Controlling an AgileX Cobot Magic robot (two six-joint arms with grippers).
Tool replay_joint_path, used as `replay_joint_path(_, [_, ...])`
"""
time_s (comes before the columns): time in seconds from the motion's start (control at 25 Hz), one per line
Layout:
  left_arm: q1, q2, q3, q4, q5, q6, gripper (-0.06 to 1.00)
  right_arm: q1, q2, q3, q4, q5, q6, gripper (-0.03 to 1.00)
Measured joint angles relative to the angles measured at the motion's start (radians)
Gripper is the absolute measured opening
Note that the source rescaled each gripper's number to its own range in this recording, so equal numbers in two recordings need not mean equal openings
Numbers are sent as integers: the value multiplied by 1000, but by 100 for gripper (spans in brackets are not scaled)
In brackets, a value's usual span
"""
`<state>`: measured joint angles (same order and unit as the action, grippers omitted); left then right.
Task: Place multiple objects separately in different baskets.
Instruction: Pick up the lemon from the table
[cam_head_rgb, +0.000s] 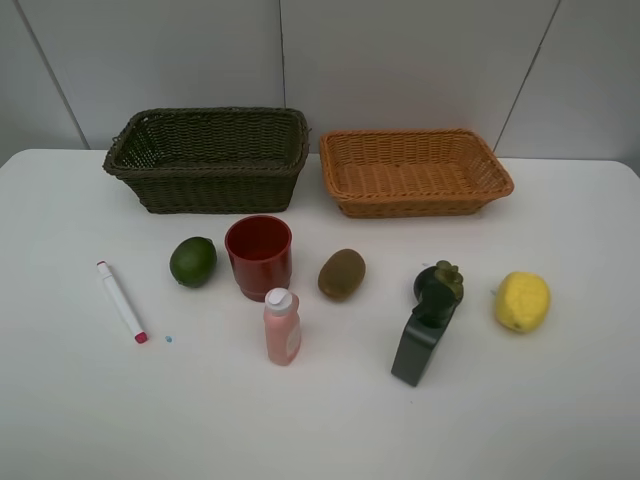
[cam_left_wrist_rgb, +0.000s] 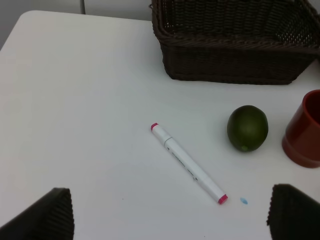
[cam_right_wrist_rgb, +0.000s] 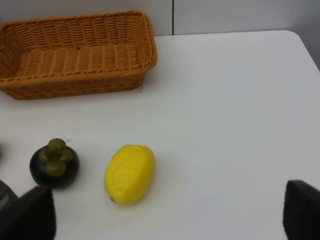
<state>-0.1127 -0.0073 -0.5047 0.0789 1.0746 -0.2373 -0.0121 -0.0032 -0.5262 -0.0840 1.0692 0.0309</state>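
Wide open, empty: left jaws, right jaws — lime (cam_head_rgb: 193, 261) beside red cup (cam_head_rgb: 259, 256), dark basket (cam_head_rgb: 207, 158) behind it.

White table (cam_head_rgb: 100, 420), grey panelled wall (cam_head_rgb: 400, 60), small blue speck (cam_head_rgb: 168, 339)

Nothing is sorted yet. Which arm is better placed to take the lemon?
Right. The lemon lies on the right of the table, just ahead of the open right gripper; the left gripper faces the marker and lime.
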Motion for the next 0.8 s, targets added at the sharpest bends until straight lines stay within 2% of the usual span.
replay_joint_path(0.8, [0,0,0,0,0,0,100,0,0,0,0,0,0,99])
